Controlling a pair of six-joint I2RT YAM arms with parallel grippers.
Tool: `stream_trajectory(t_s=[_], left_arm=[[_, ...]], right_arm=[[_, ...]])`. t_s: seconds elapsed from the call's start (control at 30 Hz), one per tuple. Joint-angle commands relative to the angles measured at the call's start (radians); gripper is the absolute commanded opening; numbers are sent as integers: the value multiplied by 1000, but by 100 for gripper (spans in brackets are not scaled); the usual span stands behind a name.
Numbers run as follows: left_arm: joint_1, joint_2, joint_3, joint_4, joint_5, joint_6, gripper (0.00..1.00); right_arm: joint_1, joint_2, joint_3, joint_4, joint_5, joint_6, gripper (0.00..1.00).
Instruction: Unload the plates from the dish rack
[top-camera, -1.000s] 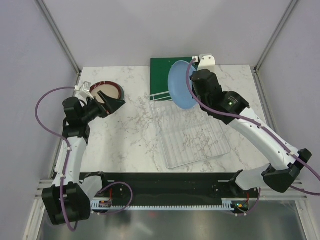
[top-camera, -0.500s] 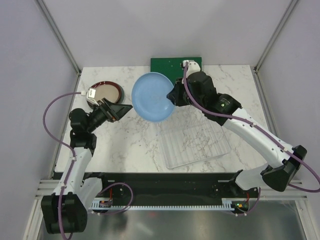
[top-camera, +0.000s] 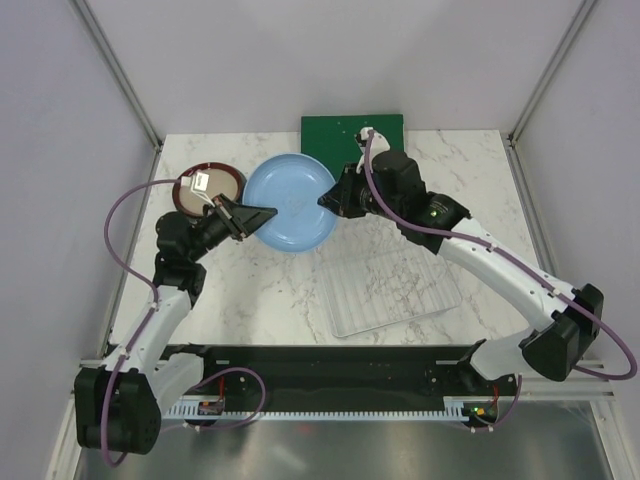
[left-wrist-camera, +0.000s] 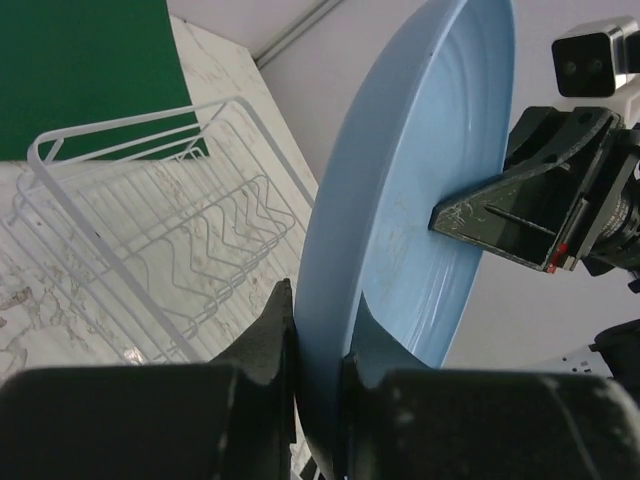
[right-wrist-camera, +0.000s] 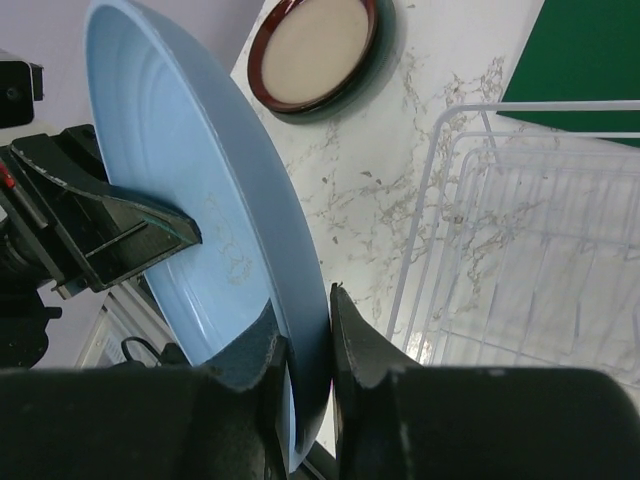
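Over the table (top-camera: 260, 290): one light blue plate (top-camera: 290, 205) is hanging in the air, tilted, with an arm on either side.
Left gripper (top-camera: 258, 215): its two fingers are pinching the plate's left rim.
Right gripper (top-camera: 328, 200): its two fingers are clamping the opposite rim.
Rack (top-camera: 390, 285): one white wire rack is lying to the plate's right.
Stack (top-camera: 225, 180): one red-brown plate with a cream centre is sitting on top at the far left; a dark greenish rim is showing beneath; the count below cannot be told.
Board (top-camera: 335, 130): one green board is lying behind the rack.
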Motion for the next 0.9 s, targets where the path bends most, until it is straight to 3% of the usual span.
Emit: stream_trajectory(t_s=[0.0,0.03,0.07,0.13,0.17,0.23,0.37,0.53,0.7,0.87], left_arm=[[-6,9,46,38,-44,77,2],[-6,15,53,24,-41,88,2],[-6,20,73,-14,-42,97,2],[-6,34,93,-57,-45,140,2],[-6,32,113,-90,-60,160,2],[-6,14,128,-201,-126,221,2],[-3,-38,154,-357,-260,312,2],[23,-49,205,-594,-450,406,2],[207,-63,133,-641,-398,358,2],[316,-63,61,-674,-332,369,2]], right_arm=[[10,-30,10,84,-35,36,8],[7,-33,8,84,-52,35,14],[4,-31,8,84,-58,35,41],[1,-33,2,75,-55,29,72],[1,-39,-2,72,-31,24,81],[-2,-56,-4,37,21,6,82],[-19,-105,-5,-17,158,-49,94],[-48,-160,5,-101,259,-105,94],[-66,-199,-30,-120,273,-126,95],[-79,-209,-56,-126,269,-135,94]])
